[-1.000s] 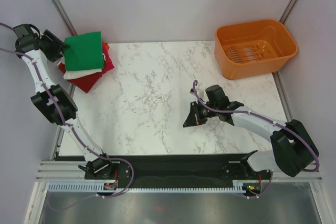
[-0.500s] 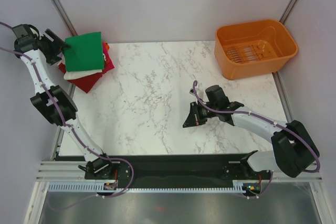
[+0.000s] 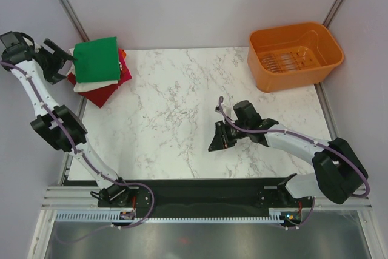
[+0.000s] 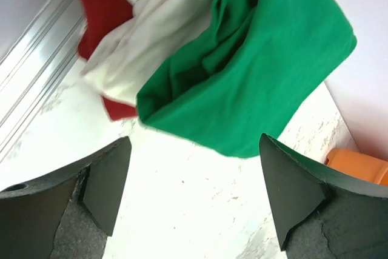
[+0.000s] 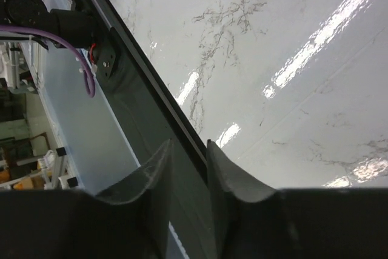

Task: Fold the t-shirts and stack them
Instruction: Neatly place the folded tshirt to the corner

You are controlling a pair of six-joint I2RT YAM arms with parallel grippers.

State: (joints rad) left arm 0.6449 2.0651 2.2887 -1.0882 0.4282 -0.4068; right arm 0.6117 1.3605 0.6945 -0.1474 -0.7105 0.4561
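Note:
The folded bright green t-shirt (image 3: 96, 59) lies on top of a stack at the table's far left corner. Under it are a cream-white one (image 3: 91, 85), a red one (image 3: 102, 94) and a sliver of orange (image 3: 123, 54). My left gripper (image 3: 60, 63) is open and empty just left of the stack, apart from it. In the left wrist view the green shirt (image 4: 260, 71), cream-white shirt (image 4: 157, 34) and red shirt (image 4: 100, 4) lie beyond the open gripper (image 4: 194, 192). My right gripper (image 3: 213, 144) is partly open and empty, low over the table's right middle; it also shows in the right wrist view (image 5: 189, 150).
An orange plastic basket (image 3: 295, 56) stands at the far right corner, and its corner shows in the left wrist view (image 4: 357, 165). The marble table (image 3: 163, 119) has a black rail along its near edge (image 5: 145, 83). Grey walls close in left and back.
My left gripper has drawn back to the left, off the green t-shirt's edge. My right gripper has shifted slightly left and nearer.

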